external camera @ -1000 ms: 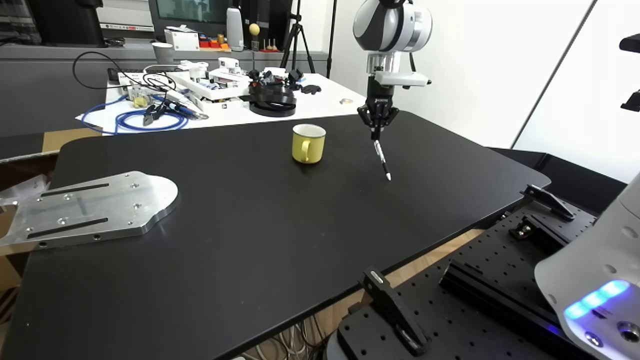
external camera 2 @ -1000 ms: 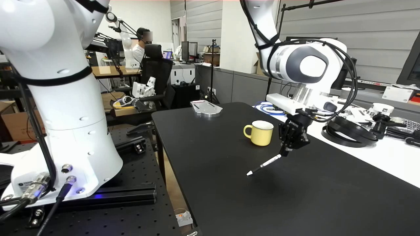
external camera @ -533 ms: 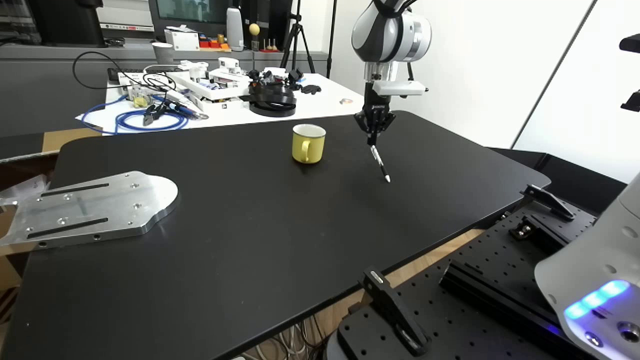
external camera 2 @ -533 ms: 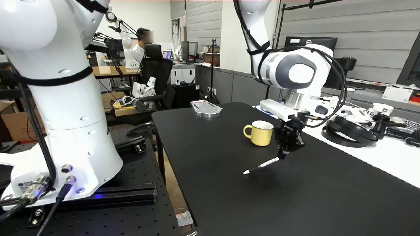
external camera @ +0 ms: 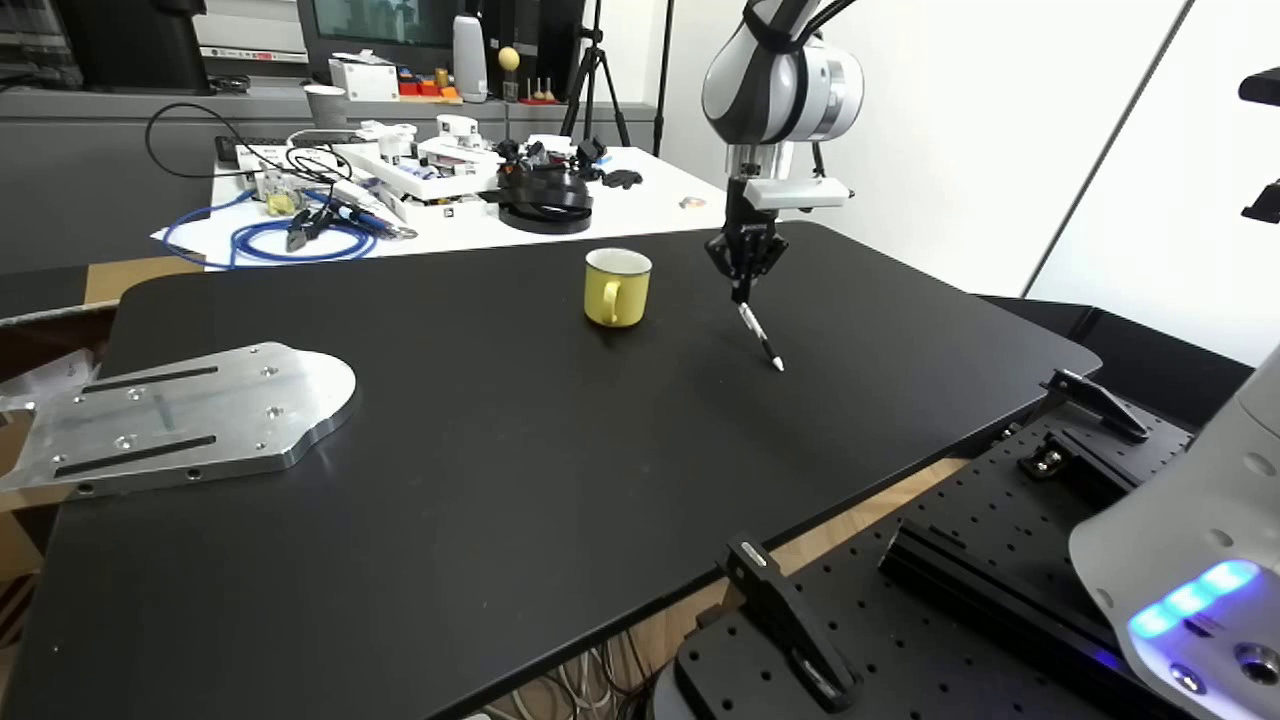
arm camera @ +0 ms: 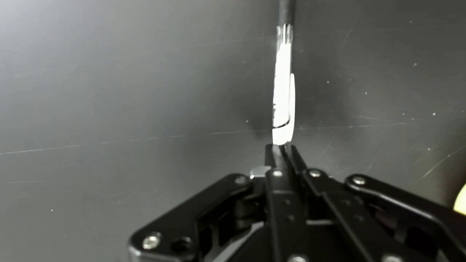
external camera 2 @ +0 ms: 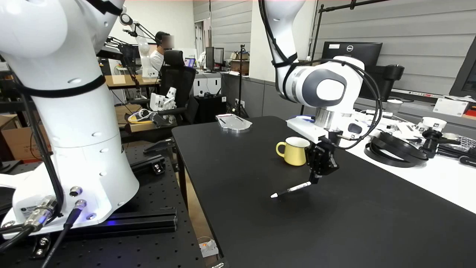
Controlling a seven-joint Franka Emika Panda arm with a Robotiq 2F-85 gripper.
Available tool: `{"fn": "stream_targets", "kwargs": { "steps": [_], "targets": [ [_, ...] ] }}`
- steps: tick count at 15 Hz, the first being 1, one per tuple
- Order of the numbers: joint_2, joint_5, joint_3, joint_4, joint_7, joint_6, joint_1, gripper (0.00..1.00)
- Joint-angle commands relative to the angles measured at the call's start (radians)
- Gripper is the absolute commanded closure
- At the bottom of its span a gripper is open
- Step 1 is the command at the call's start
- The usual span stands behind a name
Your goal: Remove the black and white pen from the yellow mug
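The black and white pen is out of the yellow mug and slants down from my gripper. In an exterior view the pen hangs from the fingertips of my gripper, low over the table. I cannot tell whether its white tip touches the surface. In the wrist view my gripper is shut on the end of the pen. The mug stands upright beside the gripper; its inside bottom is hidden. Only a sliver of the mug shows in the wrist view.
The black table carries a silver metal plate, also seen in an exterior view. A white table behind holds cables, white parts and a black ring-shaped object. A pegboard base adjoins the black table.
My gripper has moved down with the pen in it, and in an exterior view also left. The pen lies at a flatter slant now. The mug has not moved.
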Motion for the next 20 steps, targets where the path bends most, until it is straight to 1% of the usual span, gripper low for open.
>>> {"fn": "stream_targets", "kwargs": {
  "steps": [1, 2, 3, 4, 5, 9, 14, 15, 18, 19, 20],
  "targets": [
    [-0.004, -0.019, -0.011, -0.026, 0.034, 0.027, 0.011, 0.99],
    [-0.003, -0.018, -0.011, -0.026, 0.035, 0.025, 0.011, 0.99],
    [-0.004, -0.017, -0.011, -0.025, 0.037, 0.021, 0.011, 0.69],
    [-0.006, -0.016, -0.010, -0.023, 0.038, 0.017, 0.010, 0.68],
    [-0.009, -0.015, -0.011, -0.021, 0.040, 0.013, 0.010, 0.62],
    [-0.023, -0.012, -0.011, -0.014, 0.044, 0.005, 0.010, 0.34],
    [-0.042, -0.015, -0.015, -0.022, 0.049, 0.007, 0.012, 0.02],
    [-0.047, -0.015, -0.015, -0.024, 0.049, 0.006, 0.011, 0.00],
    [-0.062, -0.015, -0.007, -0.032, 0.035, -0.009, 0.008, 0.00],
    [-0.072, -0.014, 0.006, -0.042, 0.016, -0.021, 0.005, 0.00],
    [-0.033, -0.009, 0.005, -0.008, 0.013, -0.003, -0.006, 0.00]
  ]
}}
